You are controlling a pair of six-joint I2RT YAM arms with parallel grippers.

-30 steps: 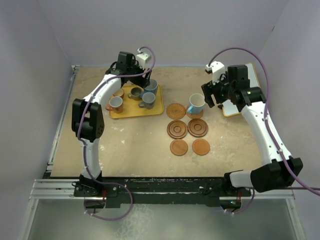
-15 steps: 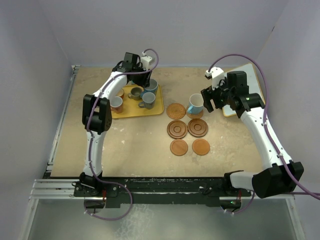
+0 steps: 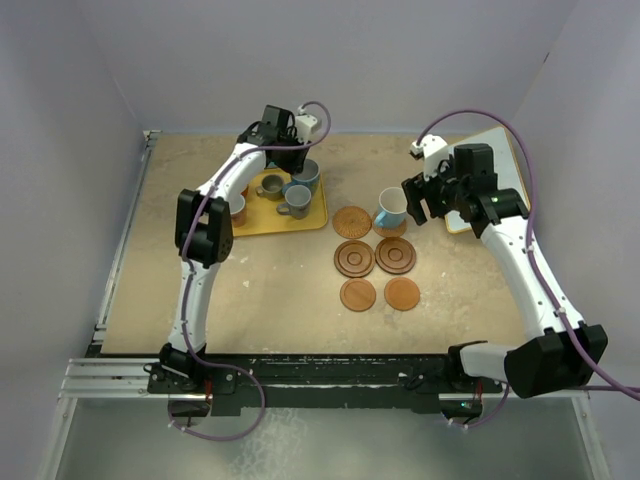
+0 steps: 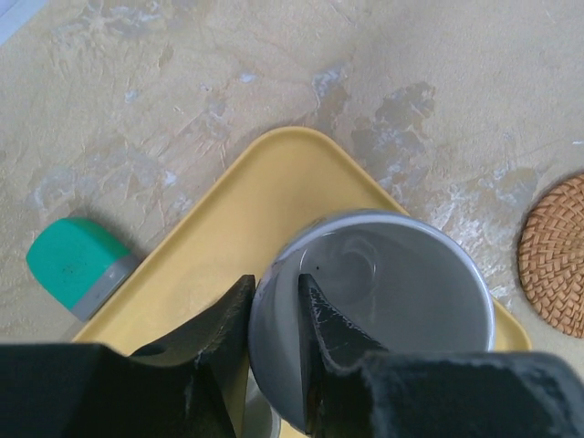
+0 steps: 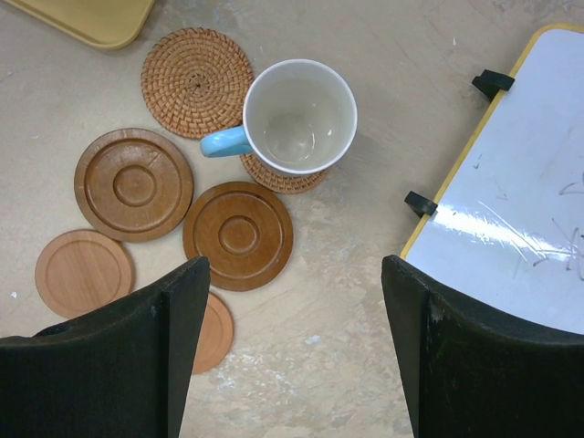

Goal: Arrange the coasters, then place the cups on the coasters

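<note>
The table (image 3: 270, 300) carries the yellow tray (image 3: 262, 220) toward its far left, and everything else is best placed from that tray.

Just to the right of the tray lie the six coasters (image 3: 354, 258), set out in two neat columns of three. By the look of it, the arranging half of the job is done. One cup (image 3: 392, 207), light blue, stands on the far coaster of the column farther from the tray. The other five coasters are bare.

The other cups are on the tray. At least four show there, though the left arm hides part of it, so most of the placing is left to do.

At the tray's far right corner the left gripper (image 4: 276, 281) has its fingers on either side of the wall of a large light blue cup (image 4: 392, 310) — one inside, one outside, pinched on it. This looks like the pick-up for the second placement.

The right gripper (image 5: 294, 266) hangs beyond the coasters from the tray, by the placed cup, its fingers wide apart and holding nothing.

A small green object (image 4: 78, 265) lies just off the tray's edge.
</note>
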